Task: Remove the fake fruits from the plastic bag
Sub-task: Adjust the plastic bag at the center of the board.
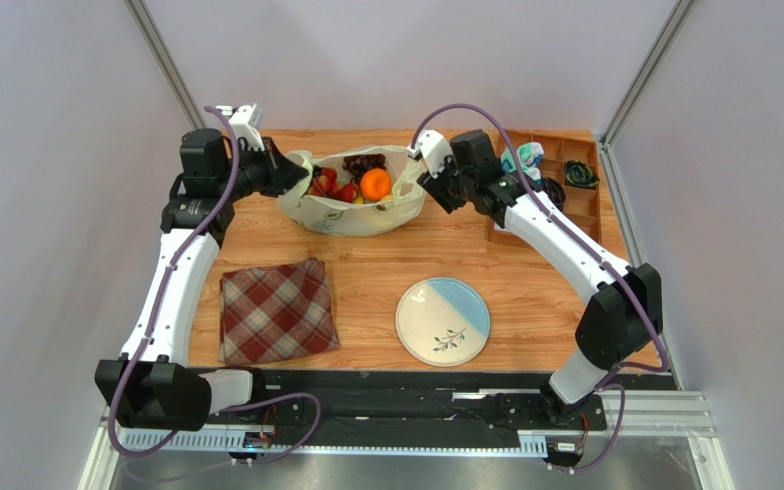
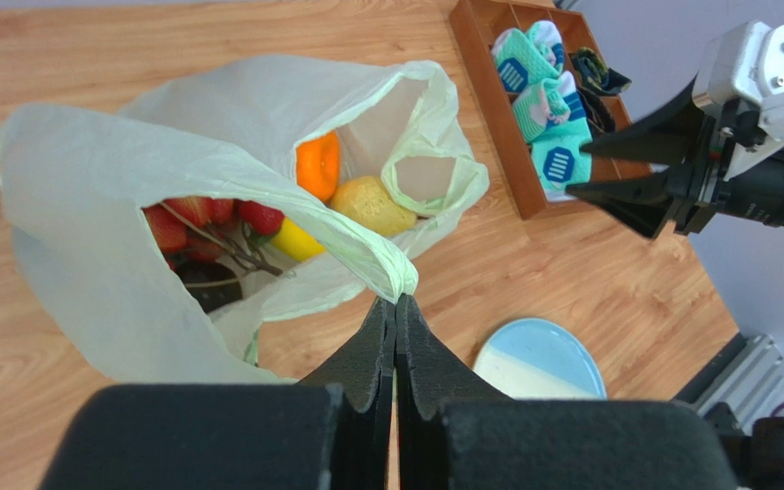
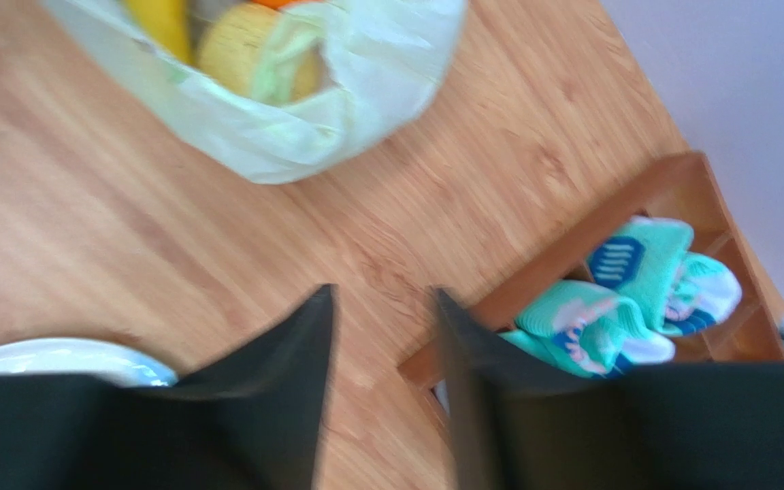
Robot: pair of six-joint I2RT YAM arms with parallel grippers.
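Bag [image 1: 350, 219] of fruits [image 1: 375, 184] at upper centre of table [image 1: 365, 276], left jaws pinching its rim, right jaws spread, empty, near its right side, plate [image 1: 442, 322] lower centre

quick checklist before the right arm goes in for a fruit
1. Left hand shut on the bag rim: ok.
2. Bag mouth open, orange and pear showing: ok.
3. Right hand open with nothing in it: ok.
4. Right hand lined up over the bag mouth: not ok, it sits beside the bag.
5. Plate bare: ok.
6. Left pinch firm enough to hold while a fruit is pulled out: cannot tell.
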